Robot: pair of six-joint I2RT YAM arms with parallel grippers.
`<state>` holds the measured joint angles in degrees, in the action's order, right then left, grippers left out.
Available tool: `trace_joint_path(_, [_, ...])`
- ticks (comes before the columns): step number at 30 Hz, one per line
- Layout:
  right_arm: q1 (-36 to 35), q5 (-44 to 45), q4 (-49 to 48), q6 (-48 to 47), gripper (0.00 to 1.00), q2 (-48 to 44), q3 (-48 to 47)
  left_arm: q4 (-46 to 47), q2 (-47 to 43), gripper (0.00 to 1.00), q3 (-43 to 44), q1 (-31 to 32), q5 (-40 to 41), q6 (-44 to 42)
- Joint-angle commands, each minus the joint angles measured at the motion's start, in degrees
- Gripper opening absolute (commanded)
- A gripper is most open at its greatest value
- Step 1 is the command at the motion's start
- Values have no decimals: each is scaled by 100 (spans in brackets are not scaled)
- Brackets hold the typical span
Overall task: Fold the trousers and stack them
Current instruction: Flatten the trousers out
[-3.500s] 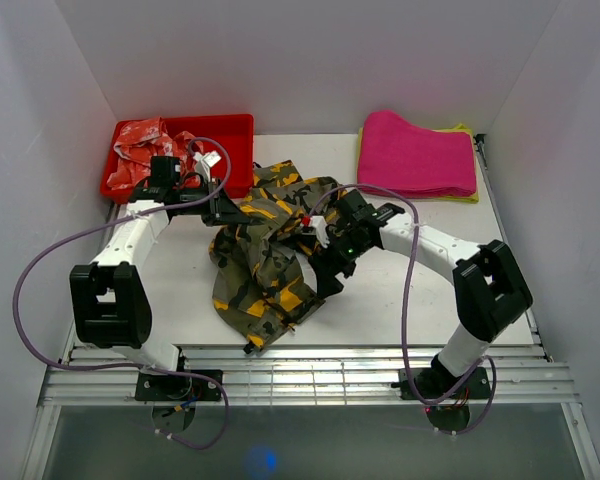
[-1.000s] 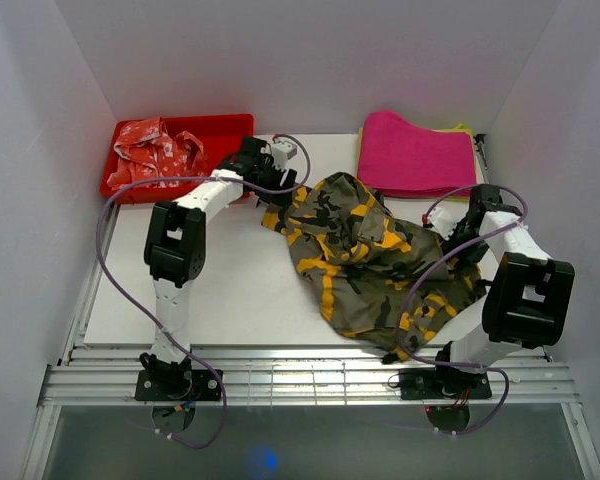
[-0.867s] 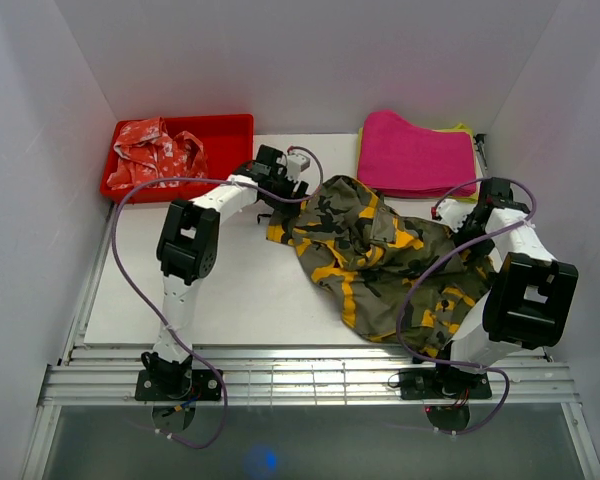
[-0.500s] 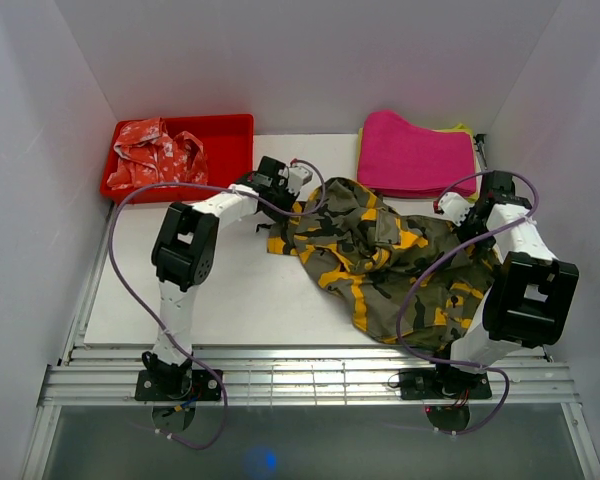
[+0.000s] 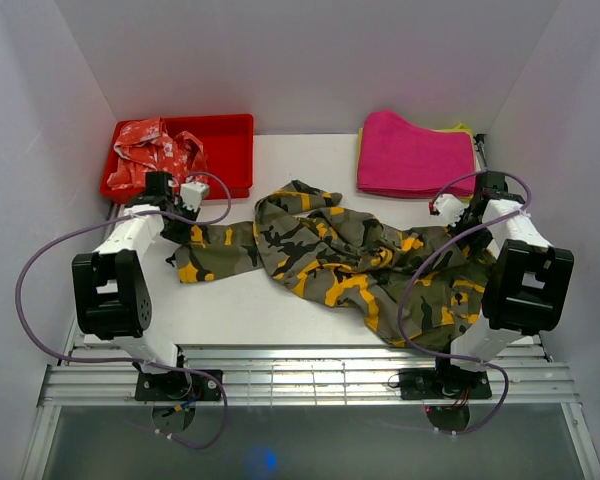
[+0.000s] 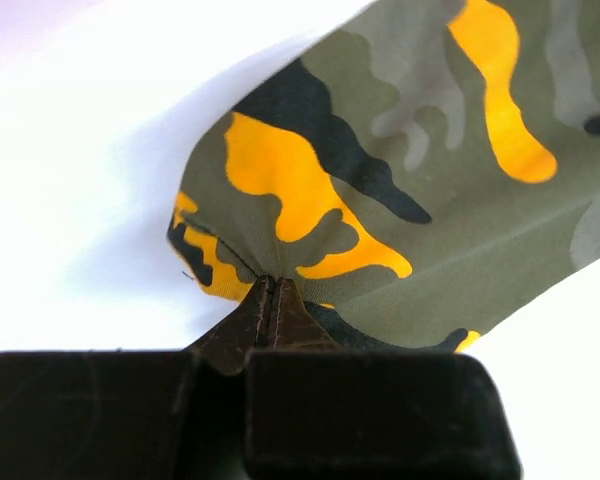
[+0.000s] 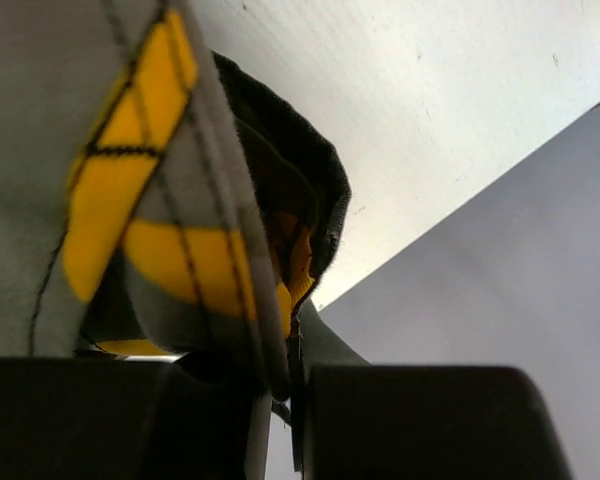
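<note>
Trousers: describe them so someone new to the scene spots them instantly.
On the white table, look at the middle strip in front of the red bin at back left and the pink folded cloth at back right. The trousers lie spread there, crumpled, from left to right. Only they carry camouflage print: olive, grey, black and orange-yellow patches.

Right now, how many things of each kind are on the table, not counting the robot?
trousers: 1
red tray: 1
red-and-white garment: 1
pink cloth: 1
yellow cloth, under the pink one: 1
Total: 5
</note>
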<state>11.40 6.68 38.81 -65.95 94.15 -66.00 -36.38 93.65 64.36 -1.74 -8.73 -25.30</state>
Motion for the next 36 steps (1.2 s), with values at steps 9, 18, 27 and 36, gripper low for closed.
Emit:
trace_joint_path(9, [-296, -88, -49, 267, 8, 481, -247, 342, 977, 0, 1605, -1627, 627, -1100])
trace_joint_path(18, [-674, -219, 109, 452, 8, 631, -309, -659, 903, 51, 2960, -1637, -2208, -1065])
trace_joint_path(27, [-779, -123, 57, 469, 8, 807, -63, 44, 608, 66, 3345, 954, -1713, -56])
trace_joint_path(36, [-797, 132, -295, 364, 8, 693, 746, -97, 3105, 76, 5771, 2379, -858, 833])
